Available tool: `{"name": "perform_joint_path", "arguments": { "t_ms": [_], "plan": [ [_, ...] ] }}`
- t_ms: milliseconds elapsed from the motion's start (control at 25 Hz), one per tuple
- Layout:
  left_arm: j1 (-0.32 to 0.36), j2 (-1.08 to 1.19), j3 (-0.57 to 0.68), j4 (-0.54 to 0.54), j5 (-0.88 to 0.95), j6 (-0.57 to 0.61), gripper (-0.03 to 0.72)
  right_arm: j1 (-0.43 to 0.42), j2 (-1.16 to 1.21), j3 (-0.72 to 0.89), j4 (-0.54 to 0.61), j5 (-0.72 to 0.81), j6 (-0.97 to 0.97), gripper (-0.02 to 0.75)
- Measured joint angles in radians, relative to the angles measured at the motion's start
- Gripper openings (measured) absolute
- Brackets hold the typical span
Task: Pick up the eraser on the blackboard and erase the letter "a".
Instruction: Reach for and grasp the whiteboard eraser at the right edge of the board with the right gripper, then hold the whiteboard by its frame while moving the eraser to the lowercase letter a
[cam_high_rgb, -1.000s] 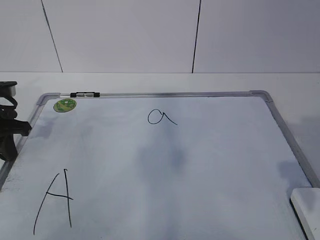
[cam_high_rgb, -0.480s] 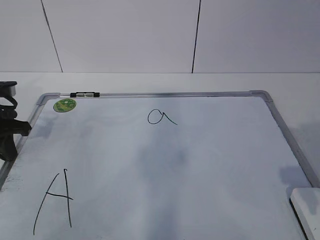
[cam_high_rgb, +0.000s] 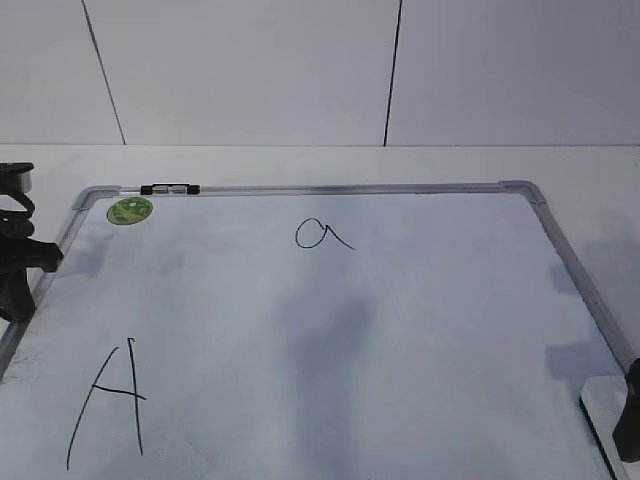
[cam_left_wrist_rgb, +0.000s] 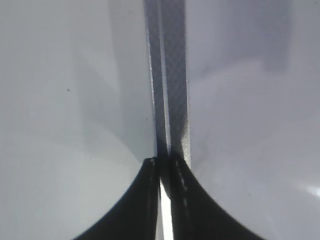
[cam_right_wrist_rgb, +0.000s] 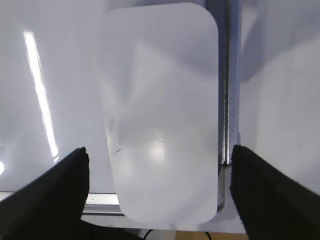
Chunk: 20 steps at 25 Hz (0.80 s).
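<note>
The blackboard (cam_high_rgb: 330, 330) is a large white board with a silver frame lying flat. The small letter "a" (cam_high_rgb: 322, 235) is written near its top middle. The white eraser (cam_high_rgb: 608, 410) lies at the board's lower right corner; it fills the right wrist view (cam_right_wrist_rgb: 160, 115). My right gripper (cam_right_wrist_rgb: 159, 160) is open, its two black fingers on either side of the eraser's near end, not touching it. In the exterior view only one of its black fingers (cam_high_rgb: 630, 410) shows at the right edge. My left gripper (cam_left_wrist_rgb: 165, 167) is shut and empty over the board's left frame rail (cam_left_wrist_rgb: 172, 90).
A large capital "A" (cam_high_rgb: 108, 405) is drawn at the lower left of the board. A green sticker (cam_high_rgb: 130, 210) and a black-and-silver clip (cam_high_rgb: 170, 188) sit at the top left. The left arm (cam_high_rgb: 15, 250) rests by the left frame.
My right gripper has come into the exterior view at the right edge, next to the eraser. The left arm has not moved.
</note>
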Motion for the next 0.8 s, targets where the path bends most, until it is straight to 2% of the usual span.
{"name": "perform_joint_path", "arguments": {
  "t_ms": [400, 800],
  "plan": [
    [0.000, 0.000, 0.000, 0.000, 0.000, 0.000, 0.019, 0.002, 0.094, 0.000, 0.006, -0.052, -0.034, 0.678],
    [0.000, 0.000, 0.000, 0.000, 0.000, 0.000, 0.019, 0.073, 0.162, -0.002, -0.017, -0.081, -0.037, 0.678]
  ]
}}
